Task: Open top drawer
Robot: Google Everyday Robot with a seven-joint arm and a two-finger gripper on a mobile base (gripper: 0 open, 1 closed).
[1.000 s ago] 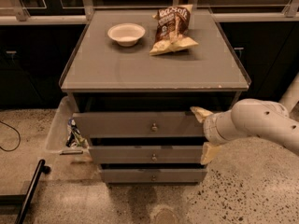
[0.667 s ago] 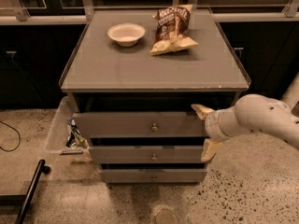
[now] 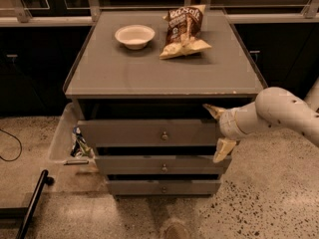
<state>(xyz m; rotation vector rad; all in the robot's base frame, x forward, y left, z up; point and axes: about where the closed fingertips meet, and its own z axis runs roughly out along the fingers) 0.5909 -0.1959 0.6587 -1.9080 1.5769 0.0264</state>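
A grey cabinet (image 3: 164,71) has a flat, smooth top. On it sit a round white bowl (image 3: 134,36) and a crinkly brown and yellow snack bag (image 3: 184,30).

The cabinet front has three grey drawers, one under the other. The top drawer (image 3: 144,132) is just under the cabinet top. It is the widest one, with a flat plain front and a small round shiny knob (image 3: 164,136) in the middle. It sticks out a little, and there is a dark gap above it.

The gripper (image 3: 213,132) is at the right end of the top drawer. Its two pale pointy fingers (image 3: 214,111) are spread wide apart, one above the drawer front and one below it. The fat, smooth white arm (image 3: 279,111) comes in from the right.

A see-through plastic bin (image 3: 62,136) stands just left of the cabinet. The floor (image 3: 269,203) is speckled.
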